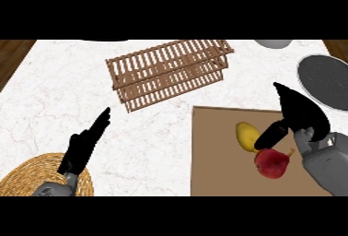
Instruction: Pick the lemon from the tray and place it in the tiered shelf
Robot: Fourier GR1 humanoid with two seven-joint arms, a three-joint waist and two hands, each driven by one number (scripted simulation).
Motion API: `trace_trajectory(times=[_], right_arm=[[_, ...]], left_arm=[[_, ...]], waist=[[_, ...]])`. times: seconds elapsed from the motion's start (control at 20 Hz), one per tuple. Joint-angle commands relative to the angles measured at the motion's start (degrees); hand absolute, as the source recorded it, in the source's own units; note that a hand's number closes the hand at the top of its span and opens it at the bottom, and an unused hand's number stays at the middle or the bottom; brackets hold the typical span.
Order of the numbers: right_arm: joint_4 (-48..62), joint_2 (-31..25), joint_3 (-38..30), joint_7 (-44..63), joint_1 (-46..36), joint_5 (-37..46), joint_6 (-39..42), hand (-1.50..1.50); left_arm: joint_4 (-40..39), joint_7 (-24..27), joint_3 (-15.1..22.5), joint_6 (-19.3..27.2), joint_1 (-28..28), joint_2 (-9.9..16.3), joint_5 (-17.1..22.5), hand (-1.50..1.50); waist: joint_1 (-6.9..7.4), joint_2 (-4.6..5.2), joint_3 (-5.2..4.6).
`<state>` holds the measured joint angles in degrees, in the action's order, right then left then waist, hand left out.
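Note:
A yellow lemon (246,133) lies on the brown tray (217,156) at the right, with a red apple (272,163) just below and right of it. My right hand (302,113) hovers over the tray's right side, fingers straight and pointing up-left, thumb (270,135) reaching down beside the lemon and covering part of it. It holds nothing. The wooden slatted tiered shelf (170,73) stands at the upper middle of the counter. At the lower left, my left hand (85,147) is open, fingers up, resting.
A woven round mat (27,177) lies at the lower left under my left forearm. A dark grey pan (326,80) sits at the right edge, and a grey bowl's rim (274,43) shows at the top right. White marble counter lies between shelf and tray.

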<state>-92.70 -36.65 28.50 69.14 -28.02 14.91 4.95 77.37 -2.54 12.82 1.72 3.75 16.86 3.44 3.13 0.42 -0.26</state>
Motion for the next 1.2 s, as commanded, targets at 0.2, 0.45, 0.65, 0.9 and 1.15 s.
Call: trace_trajectory(times=[0.2,0.45,0.65,0.9,1.15], right_arm=[[13.53,11.86,2.95,15.73,-8.26,-0.61,4.92,-1.50],[19.58,15.03,3.28,16.06,-10.34,0.80,5.55,-1.50],[21.91,16.63,4.04,16.08,-10.89,3.93,4.77,-1.50],[26.20,18.07,4.08,16.08,-13.13,6.49,6.47,-1.50],[27.15,19.07,3.97,16.08,-11.54,7.18,7.39,-1.50]], left_arm=[[-1.02,-0.82,-0.01,1.39,1.36,-1.69,-1.05,0.00],[-0.40,-0.45,-1.39,1.43,-0.46,-0.68,-0.75,0.00],[3.62,-1.06,-0.34,0.83,-3.25,-0.22,-0.94,0.00],[-0.55,0.41,-2.50,-0.40,-1.51,-0.34,0.36,0.00],[2.60,-0.45,-1.52,0.17,-4.08,-0.26,-0.77,0.00]], waist=[[-1.34,-0.08,0.09],[-2.07,-0.46,0.12],[-2.47,-0.84,0.14],[-3.00,-0.58,0.12],[-2.87,-0.74,0.18]])
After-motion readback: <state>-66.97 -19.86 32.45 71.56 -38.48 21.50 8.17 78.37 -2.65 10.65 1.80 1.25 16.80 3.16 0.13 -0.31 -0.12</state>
